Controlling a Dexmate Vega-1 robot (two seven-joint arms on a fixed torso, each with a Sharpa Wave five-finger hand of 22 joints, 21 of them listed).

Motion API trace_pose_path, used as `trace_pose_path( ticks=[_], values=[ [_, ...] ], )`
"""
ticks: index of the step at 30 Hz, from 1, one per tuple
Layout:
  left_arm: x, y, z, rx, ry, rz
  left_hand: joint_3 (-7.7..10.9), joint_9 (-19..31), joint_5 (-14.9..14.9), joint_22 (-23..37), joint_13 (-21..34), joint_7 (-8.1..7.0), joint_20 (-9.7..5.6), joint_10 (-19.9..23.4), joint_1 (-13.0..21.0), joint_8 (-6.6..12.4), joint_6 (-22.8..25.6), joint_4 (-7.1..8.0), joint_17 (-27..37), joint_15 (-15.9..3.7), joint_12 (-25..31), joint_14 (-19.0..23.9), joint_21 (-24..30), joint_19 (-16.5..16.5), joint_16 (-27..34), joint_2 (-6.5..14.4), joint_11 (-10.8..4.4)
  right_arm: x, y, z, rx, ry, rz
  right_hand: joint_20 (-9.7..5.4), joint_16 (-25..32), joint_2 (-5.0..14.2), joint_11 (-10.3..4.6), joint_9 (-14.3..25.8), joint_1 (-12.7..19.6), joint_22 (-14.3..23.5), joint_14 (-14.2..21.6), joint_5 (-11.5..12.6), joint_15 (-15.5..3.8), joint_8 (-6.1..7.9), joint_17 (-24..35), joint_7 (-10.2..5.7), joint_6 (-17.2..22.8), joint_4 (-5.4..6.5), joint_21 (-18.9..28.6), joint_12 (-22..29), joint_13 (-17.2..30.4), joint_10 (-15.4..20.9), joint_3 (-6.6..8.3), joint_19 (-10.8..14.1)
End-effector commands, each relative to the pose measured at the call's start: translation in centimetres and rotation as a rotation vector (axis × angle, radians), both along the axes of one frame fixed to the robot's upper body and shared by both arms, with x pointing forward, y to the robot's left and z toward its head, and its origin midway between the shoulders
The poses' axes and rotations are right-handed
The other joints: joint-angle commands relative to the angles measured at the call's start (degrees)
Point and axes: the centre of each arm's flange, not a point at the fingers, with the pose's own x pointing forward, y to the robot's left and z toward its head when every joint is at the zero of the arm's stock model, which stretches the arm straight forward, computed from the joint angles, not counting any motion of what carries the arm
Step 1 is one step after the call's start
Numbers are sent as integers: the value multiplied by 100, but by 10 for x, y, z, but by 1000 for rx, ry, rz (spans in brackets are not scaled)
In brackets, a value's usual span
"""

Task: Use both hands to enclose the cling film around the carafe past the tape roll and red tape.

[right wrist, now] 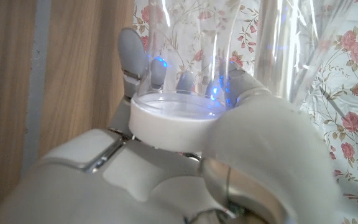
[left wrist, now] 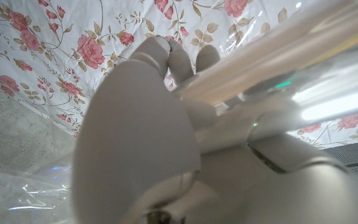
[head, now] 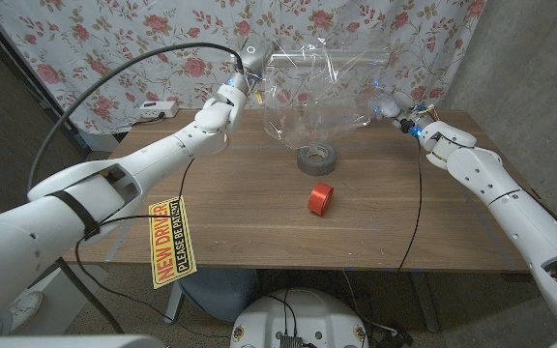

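I am holding the cling film (head: 322,82) stretched at the desk's (head: 259,227) far side, left hand (head: 243,72) gripping its roll end and right hand (head: 395,104) holding the carafe, beyond the tape roll (head: 317,159) and red tape (head: 320,197); the enclosing seems unfinished.

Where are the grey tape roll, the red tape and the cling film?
tape roll (head: 316,159), head view, top of the ring
red tape (head: 320,198), head view, outer side
cling film (head: 322,92), head view, middle of the raised sheet

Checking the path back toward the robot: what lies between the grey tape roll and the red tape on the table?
Bare wood of the table, in the head view; tape roll and red tape stand apart.
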Motion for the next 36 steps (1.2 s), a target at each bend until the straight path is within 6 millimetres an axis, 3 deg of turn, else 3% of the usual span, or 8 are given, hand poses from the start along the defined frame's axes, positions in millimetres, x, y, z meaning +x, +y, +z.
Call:
trace_pose_path(
  ticks=[1, 36],
  values=[
    [-13, 2, -1, -17, -13, -41, -25, 901, -17, -10, 30, -8, -17, 0, 58, 211, -50, -2, 47, -237, 1100, 295, 32, 20, 11, 33, -3, 1, 3, 2, -53, 18, -81, -784, 1628, 929, -558, 12, 923, 16, 1683, 2, -2221, 6, 24, 213, 181, -4, 0, 7, 1, 619, -4, -160],
    [-18, 55, -34, -79, 0, -104, -18, 865, -14, -6, 30, -8, -13, 9, 49, 179, -81, 1, -12, -235, 1101, 275, 27, 22, -18, 26, -5, 17, 14, -6, -134, 140, -399, -783, 1644, 930, -551, 10, 939, 5, 1683, 6, -2222, -5, 23, 216, 167, -1, 4, 14, -16, 629, -10, -143]
  ],
)
